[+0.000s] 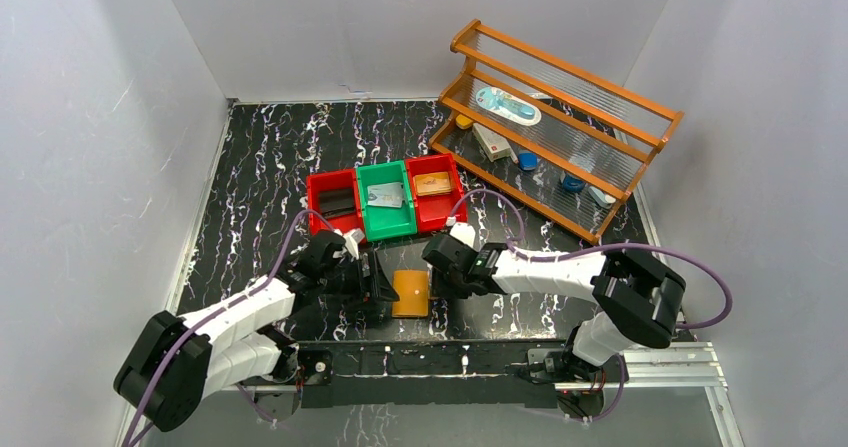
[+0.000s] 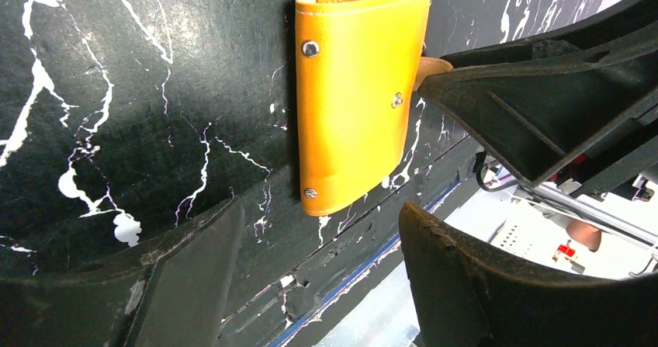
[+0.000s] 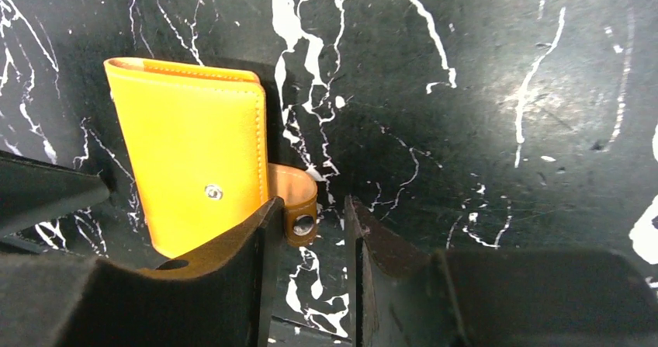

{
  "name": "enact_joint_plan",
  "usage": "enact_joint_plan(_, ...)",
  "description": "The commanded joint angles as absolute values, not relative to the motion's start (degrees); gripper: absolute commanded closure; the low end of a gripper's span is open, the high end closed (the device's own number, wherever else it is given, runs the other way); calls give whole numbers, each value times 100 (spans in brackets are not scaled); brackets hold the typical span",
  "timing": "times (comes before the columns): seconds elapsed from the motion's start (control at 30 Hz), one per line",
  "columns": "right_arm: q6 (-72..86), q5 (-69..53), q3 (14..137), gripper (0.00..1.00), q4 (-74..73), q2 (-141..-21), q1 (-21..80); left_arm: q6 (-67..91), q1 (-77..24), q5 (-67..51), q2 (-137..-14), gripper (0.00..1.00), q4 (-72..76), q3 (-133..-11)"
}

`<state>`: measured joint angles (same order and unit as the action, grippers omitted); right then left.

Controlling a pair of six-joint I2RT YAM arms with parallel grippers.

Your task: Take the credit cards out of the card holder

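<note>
Three bins (image 1: 390,229) stand behind the shut card holder (image 1: 411,293), wooden rack (image 1: 580,137) beyond.

1. Top external: fixed, high behind the near edge, tilted down and forward; far out, takes in the whole surface (image 1: 260,167).
2. Left wrist: right down near the surface, looking past its own jaws at the card holder (image 2: 353,91).
3. Right wrist: just as close, own jaws at bottom, probably facing back toward the left wrist.
4. Overlap: all three see the card holder and the surface patch around it.
</note>
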<state>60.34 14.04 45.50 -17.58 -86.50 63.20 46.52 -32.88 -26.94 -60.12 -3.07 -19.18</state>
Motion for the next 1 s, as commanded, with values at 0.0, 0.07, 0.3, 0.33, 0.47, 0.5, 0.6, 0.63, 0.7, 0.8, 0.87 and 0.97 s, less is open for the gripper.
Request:
enact_joint_plan(0.0,5861,1843,4850,58,-2195,-8623,6280,4555,-3350,-2570,-6059,28,-439,-2127)
enact_joint_plan(0.07,5822,1882,4858,58,-2141,-8613,6277,4522,-3360,-2563,-6071,28,-439,-2144)
enact_joint_plan(0.3,5582,1140,4456,70,-1171,-8705,6105,4492,-3377,-2599,-6049,28,-482,-2120)
enact_joint_plan(0.33,5562,1049,4454,73,-1125,-8760,6095,4491,-3376,-2590,-6047,28,-492,-2134)
enact_joint_plan(0.47,5459,833,4625,95,-1287,-8551,6086,4464,-3377,-2142,-5718,28,-1020,-2442)
enact_joint_plan(0.5,5462,843,4648,97,-1378,-8397,6087,4465,-3378,-1912,-5531,28,-1180,-2512)
enact_joint_plan(0.6,5424,804,4603,99,-1367,-7986,6082,4572,-3382,-1202,-4954,24,-1491,-2583)
enact_joint_plan(0.63,5414,762,4603,99,-1352,-7860,6079,4600,-3380,-1034,-4808,22,-1616,-2615)
enact_joint_plan(0.7,5402,693,4613,99,-1295,-7725,6080,4603,-3377,-655,-4561,19,-1830,-2692)
enact_joint_plan(0.8,5395,558,4687,99,-1214,-7648,6082,4551,-3376,-336,-4328,16,-2124,-2838)
enact_joint_plan(0.87,5398,471,4762,99,-1180,-7659,6080,4512,-3367,-181,-4224,13,-2294,-2958)
enact_joint_plan(0.97,5414,269,4872,99,-1014,-7716,6081,4524,-3371,21,-4092,10,-2480,-3048)
